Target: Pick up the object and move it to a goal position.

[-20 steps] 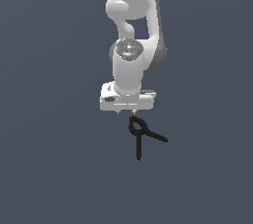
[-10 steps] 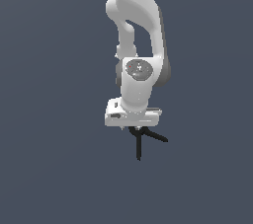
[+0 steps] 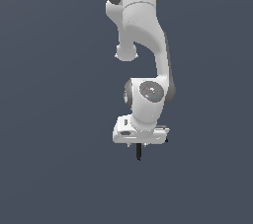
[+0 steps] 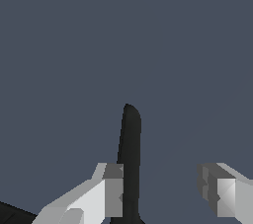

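The black spring clamp (image 3: 139, 153) lies under my gripper (image 3: 140, 145) in the exterior view. Only one thin handle sticks out below the white hand, and a small dark bit shows at the hand's right edge. Its looped head and red tip are hidden. In the wrist view the gripper (image 4: 165, 188) is open with its fingers wide apart. One black handle (image 4: 130, 149) runs up between them, close against one finger (image 4: 113, 191) and well apart from the other finger (image 4: 217, 191). A second black piece shows at the picture's corner (image 4: 10, 213).
A plain dark grey-blue ground (image 3: 54, 119) fills both views. The white arm (image 3: 143, 45) rises straight above the hand. No other objects show.
The arm has come down over the clamp. The hand now covers the clamp's head and one handle, which showed fully a second ago. The clamp has not moved.
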You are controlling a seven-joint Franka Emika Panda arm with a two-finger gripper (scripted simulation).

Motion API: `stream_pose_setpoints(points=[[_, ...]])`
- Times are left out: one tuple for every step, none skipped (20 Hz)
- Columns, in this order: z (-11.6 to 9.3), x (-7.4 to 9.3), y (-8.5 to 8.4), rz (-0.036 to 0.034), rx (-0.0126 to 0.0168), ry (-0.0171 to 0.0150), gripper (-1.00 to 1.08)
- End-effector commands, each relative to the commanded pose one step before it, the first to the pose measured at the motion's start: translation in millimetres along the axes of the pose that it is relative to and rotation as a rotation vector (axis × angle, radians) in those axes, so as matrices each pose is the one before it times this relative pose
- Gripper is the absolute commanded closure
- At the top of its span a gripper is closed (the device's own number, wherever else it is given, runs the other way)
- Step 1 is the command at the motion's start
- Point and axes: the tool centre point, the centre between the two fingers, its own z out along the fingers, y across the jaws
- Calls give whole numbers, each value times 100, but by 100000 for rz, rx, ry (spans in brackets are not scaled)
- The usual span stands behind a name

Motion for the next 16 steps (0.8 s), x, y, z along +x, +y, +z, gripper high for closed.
stream_pose_setpoints(points=[[890,689,-580,203,-519,1874,-20],[289,178,-198,31,-139,534,-20],[255,152,-177,24,-119,473,-20],[219,128,-155,18,-101,413,-20],[187,105,-133,13,-83,349,-20],[153,84,-110,9,-67,285,-20],[122,64,-86,6,-50,218,-20],[81,46,-61,4,-37,165,-20],[61,25,-38,2,-18,83,-20],[5,11,-12,1,-11,48,-20],[-50,-105,28,-70,66,-305,-20],[31,1,-1,0,0,0,-20],[92,2,-2,0,0,0,-20],[153,3,-4,0,0,0,-20],[180,9,4,11,-10,47,-20],[276,2,-7,0,0,0,-20]])
